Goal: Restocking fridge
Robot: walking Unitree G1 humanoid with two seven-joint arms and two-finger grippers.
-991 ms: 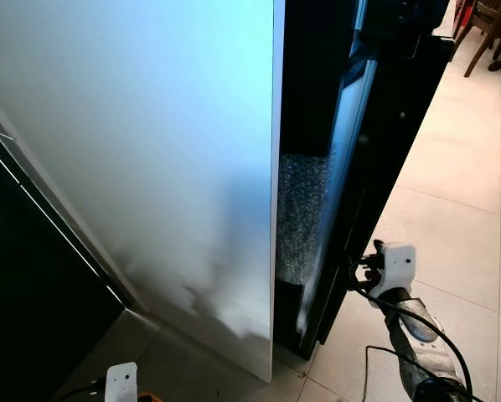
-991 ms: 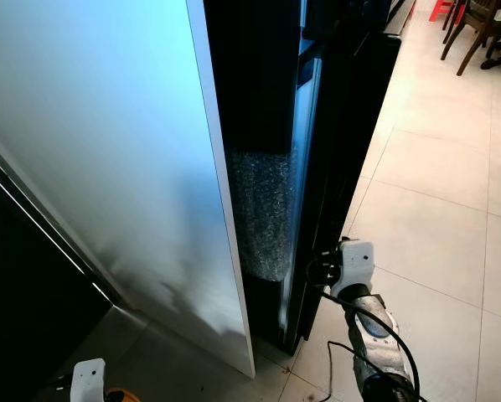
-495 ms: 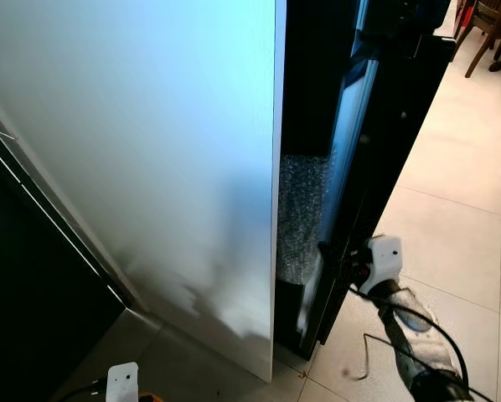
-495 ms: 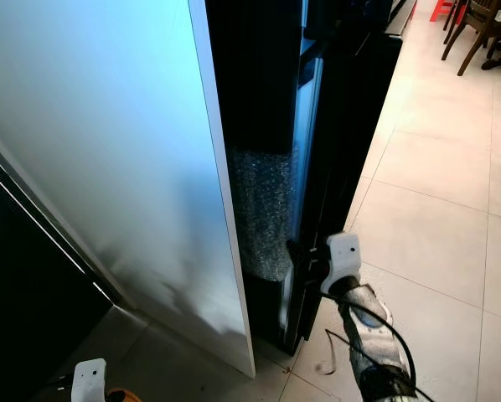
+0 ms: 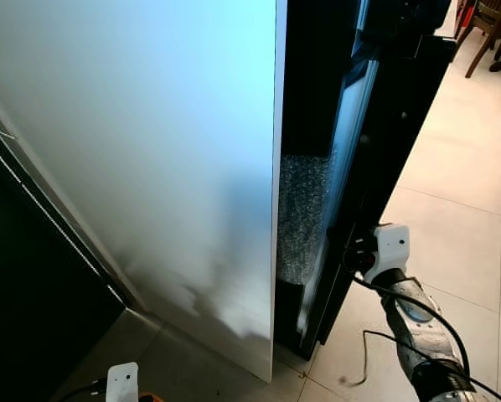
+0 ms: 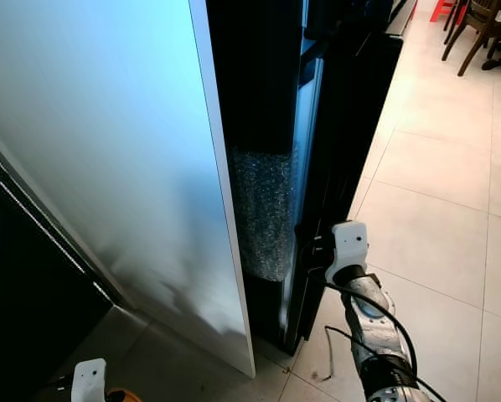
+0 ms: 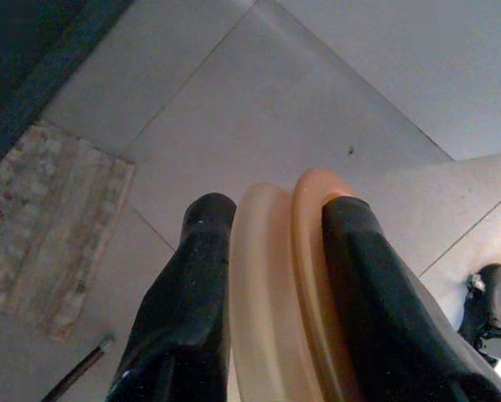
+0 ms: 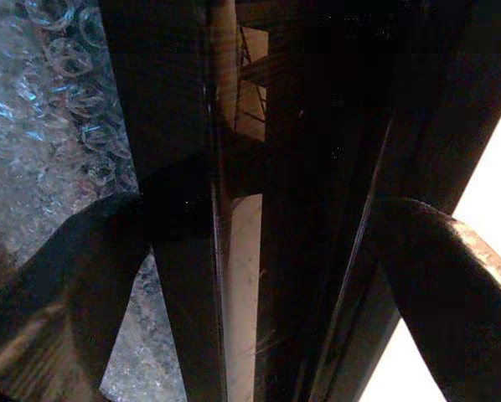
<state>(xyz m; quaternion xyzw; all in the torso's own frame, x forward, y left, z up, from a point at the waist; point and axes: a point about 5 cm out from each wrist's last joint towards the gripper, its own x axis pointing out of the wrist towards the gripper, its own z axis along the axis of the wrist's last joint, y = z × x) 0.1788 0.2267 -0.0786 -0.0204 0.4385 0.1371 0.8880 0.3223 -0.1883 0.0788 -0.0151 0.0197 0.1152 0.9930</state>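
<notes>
Your fridge door (image 5: 376, 159), black and standing ajar, sits just right of a tall white panel (image 5: 150, 167); you have only a narrow dark gap between them, with bubble wrap (image 5: 301, 213) low inside it. Your right gripper (image 8: 259, 243) is at the door's edge, its fingers (image 8: 83, 276) spread with the edge between them. Your left gripper (image 7: 267, 276) hangs low over the tiled floor (image 7: 259, 109), closed and empty, its pale orange finger pads pressed together. To the right you have open floor tiles (image 6: 443, 226); wooden chairs (image 6: 477, 29) stand well apart at the far corner.
</notes>
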